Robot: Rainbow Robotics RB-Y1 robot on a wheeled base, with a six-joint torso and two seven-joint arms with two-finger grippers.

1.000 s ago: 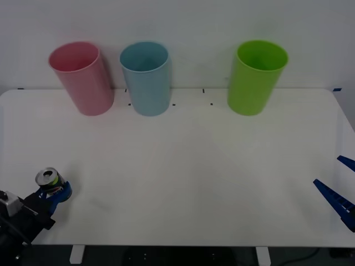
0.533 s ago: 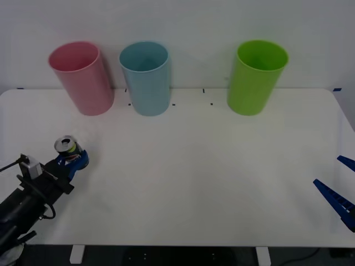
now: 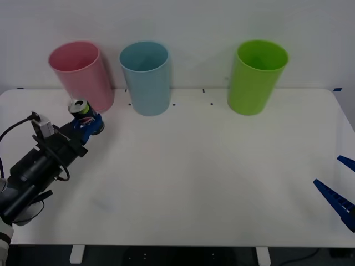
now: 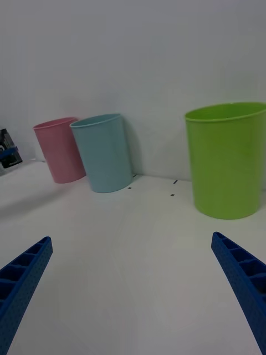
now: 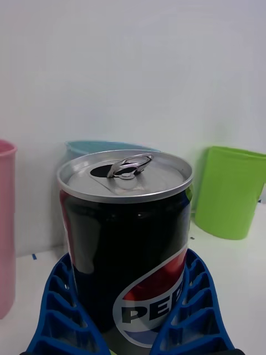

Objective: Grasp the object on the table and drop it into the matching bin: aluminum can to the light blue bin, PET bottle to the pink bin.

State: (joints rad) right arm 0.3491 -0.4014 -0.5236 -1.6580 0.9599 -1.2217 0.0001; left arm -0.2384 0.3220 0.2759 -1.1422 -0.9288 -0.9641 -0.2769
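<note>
My left gripper (image 3: 87, 124) is shut on the aluminum can (image 3: 81, 110), a small dark can with a silver top, held upright above the table (image 3: 194, 166) just in front of the pink bin (image 3: 82, 77). Up close in the left wrist view the can (image 5: 127, 244) sits between the blue fingers (image 5: 61, 310), with red, white and blue print on its body. The light blue bin (image 3: 145, 77) stands to the right of the pink one, at the back of the table. My right gripper (image 3: 339, 191) is open and parked at the table's near right edge.
A lime green bin (image 3: 256, 76) stands at the back right. From the right wrist the pink bin (image 4: 58, 148), light blue bin (image 4: 105, 152) and green bin (image 4: 228, 158) line up along the white wall. Small black marks dot the table near the bins.
My left arm has carried the can up from the near left corner and forward toward the back, now just before the pink bin. The right arm has not moved.
</note>
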